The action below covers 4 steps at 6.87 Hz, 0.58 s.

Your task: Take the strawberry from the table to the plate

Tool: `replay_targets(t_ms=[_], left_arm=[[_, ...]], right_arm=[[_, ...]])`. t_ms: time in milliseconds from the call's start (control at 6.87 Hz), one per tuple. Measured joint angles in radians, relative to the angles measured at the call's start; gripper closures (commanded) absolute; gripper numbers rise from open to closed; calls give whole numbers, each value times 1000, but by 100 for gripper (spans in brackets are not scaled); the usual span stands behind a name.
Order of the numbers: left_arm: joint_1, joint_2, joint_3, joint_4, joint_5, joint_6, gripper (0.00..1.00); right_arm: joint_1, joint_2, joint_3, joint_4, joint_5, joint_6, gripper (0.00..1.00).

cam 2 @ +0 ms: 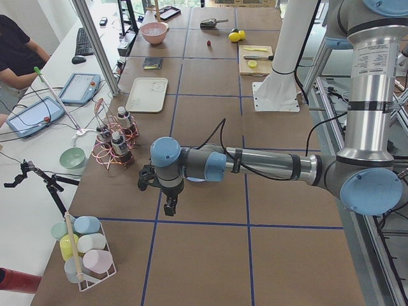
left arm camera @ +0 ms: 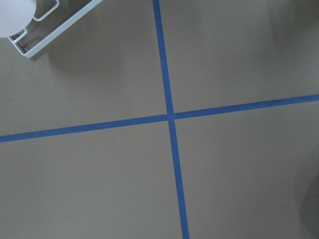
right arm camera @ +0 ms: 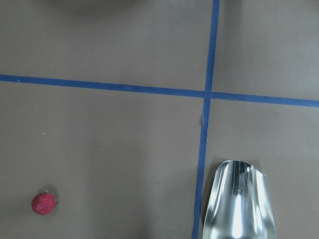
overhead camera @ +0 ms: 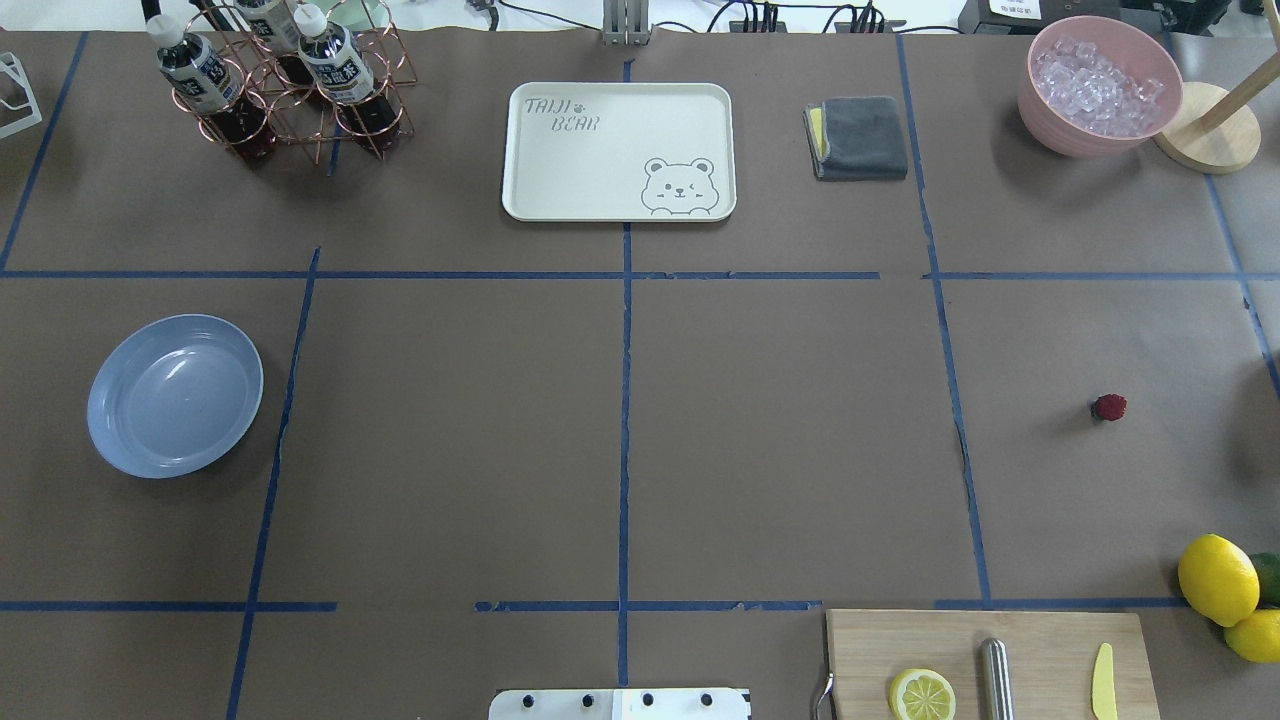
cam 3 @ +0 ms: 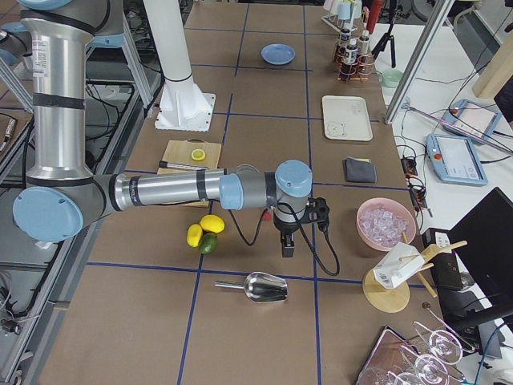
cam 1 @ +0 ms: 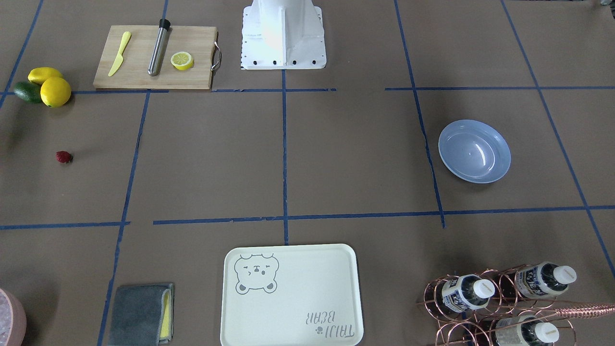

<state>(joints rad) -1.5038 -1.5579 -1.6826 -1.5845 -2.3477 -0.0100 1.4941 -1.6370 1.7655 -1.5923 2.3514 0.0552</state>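
The strawberry is a tiny dark-red berry lying alone on the brown-paper table at the robot's right; it also shows as the strawberry and in the right wrist view's lower left. The pale-blue plate sits bare at the robot's left, far from it. My right gripper hangs fingers-down beyond the lemons, seen only from the right side, and I cannot tell its state. My left gripper hangs over a tape line near the plate's end, and I cannot tell its state either.
A cutting board holds a lemon half, a metal cylinder and a yellow knife. Lemons and an avocado sit beside it. A bear tray, grey cloth, bottle rack, ice bowl and metal scoop stand around.
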Motion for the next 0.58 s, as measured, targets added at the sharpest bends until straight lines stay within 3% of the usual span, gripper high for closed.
replay_targets(t_ms=[583], left_arm=[[28,1,-18,-19,-18,40,0]], right_arm=[[-4,1,7,26,1,10,0]])
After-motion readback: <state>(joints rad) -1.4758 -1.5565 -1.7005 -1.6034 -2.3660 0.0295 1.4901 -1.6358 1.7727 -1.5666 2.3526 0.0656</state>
